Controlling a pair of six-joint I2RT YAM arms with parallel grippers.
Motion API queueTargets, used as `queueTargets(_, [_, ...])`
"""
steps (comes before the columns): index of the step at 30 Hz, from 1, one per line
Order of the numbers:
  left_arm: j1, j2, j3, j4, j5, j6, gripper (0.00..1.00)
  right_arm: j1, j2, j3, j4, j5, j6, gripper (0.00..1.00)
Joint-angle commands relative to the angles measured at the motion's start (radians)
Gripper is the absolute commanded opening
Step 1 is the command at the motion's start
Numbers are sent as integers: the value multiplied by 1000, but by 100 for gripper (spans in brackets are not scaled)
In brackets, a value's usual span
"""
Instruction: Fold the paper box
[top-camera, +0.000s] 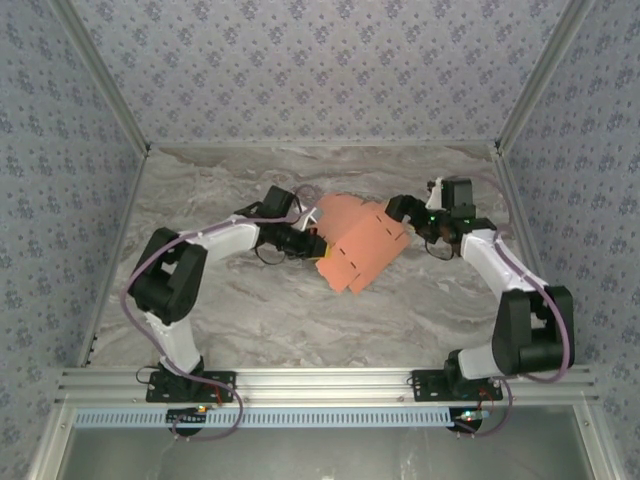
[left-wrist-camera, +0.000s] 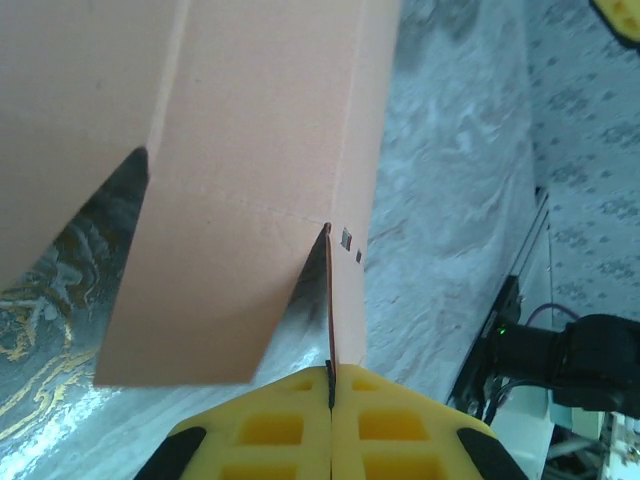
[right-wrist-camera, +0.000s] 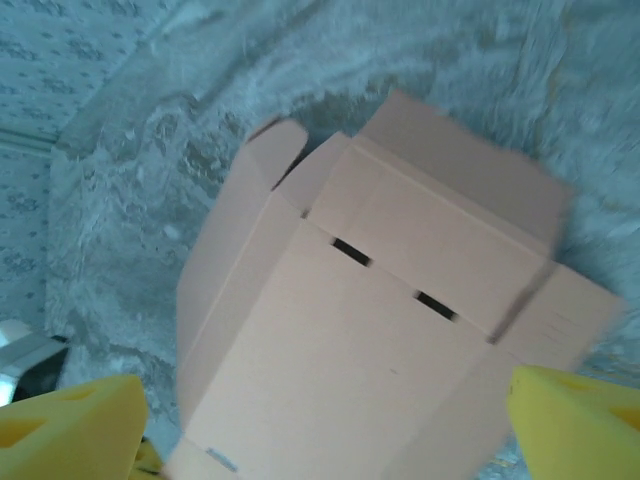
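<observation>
The paper box (top-camera: 360, 242) is a salmon-orange die-cut sheet, partly bent, held slightly off the marble table between the two arms. My left gripper (top-camera: 312, 243) is at its left edge. In the left wrist view the yellow fingers (left-wrist-camera: 400, 430) are pressed together on a thin upright flap of the paper box (left-wrist-camera: 250, 150), seen edge-on. My right gripper (top-camera: 402, 210) is at the sheet's right side. In the right wrist view it (right-wrist-camera: 322, 400) stands wide open, and the paper box (right-wrist-camera: 400, 300) with its two slots spans the gap between the fingers.
The marble-patterned table (top-camera: 250, 310) is enclosed by patterned walls (top-camera: 320, 60) at the back and sides. An aluminium rail (top-camera: 320, 385) runs along the near edge, where both arm bases are bolted. A black arm link (left-wrist-camera: 570, 360) stands to the right in the left wrist view.
</observation>
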Motion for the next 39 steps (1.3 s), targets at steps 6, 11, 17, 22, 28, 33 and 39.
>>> queueTargets(6, [19, -141, 32, 59, 11, -94, 5, -132, -18, -8, 59, -265, 189, 97])
queueTargets(11, [25, -155, 54, 115, 17, -193, 5, -114, 24, -112, 318, -382, 466, 100])
queueTargets(17, [38, -145, 88, 137, 8, -286, 6, -25, 94, -186, 493, -378, 856, 100])
queueTargets(22, [41, -146, 86, 176, 16, -333, 7, 55, 135, -206, 547, -273, 983, 100])
queueTargets(28, [41, -147, 79, 184, 19, -347, 7, 115, 267, -217, 828, -242, 1163, 100])
queueTargets(33, [42, -153, 67, 183, 21, -349, 7, 127, 320, -199, 904, -211, 1203, 85])
queueTargets(39, [50, -172, 53, 177, 14, -344, 8, 114, 289, -204, 867, -167, 1164, 66])
